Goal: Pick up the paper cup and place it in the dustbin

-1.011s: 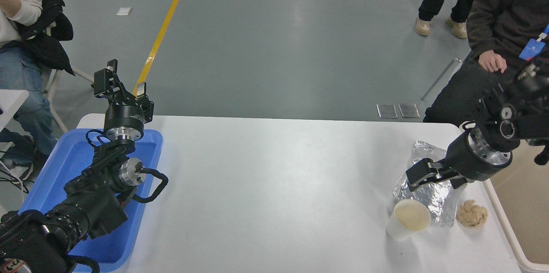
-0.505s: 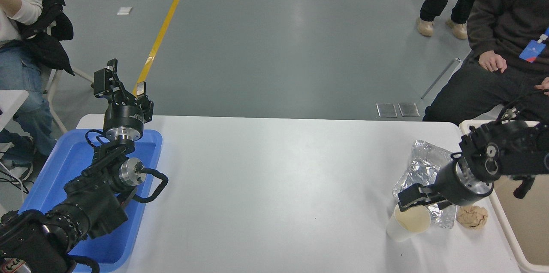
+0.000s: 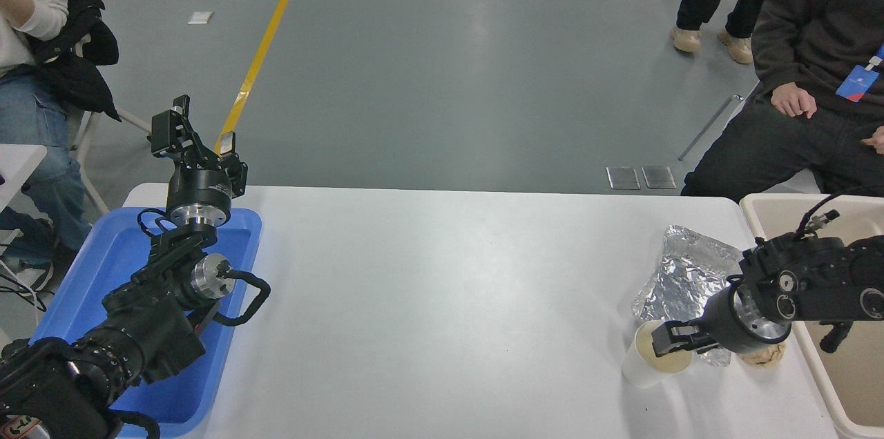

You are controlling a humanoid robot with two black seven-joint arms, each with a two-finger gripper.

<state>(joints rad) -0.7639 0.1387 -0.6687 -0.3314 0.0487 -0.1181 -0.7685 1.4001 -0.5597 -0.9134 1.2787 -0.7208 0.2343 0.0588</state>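
On the white table [image 3: 442, 287], the right gripper [image 3: 673, 342] has dropped lower onto the paper cup [image 3: 646, 364] beside the dustbin [image 3: 760, 208], its grip unclear; no legible writing.

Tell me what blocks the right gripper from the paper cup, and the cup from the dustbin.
Nothing stands between the right gripper and the paper cup: it is already at the rim. Toward the dustbin, crumpled foil and a tan paper ball lie low between.
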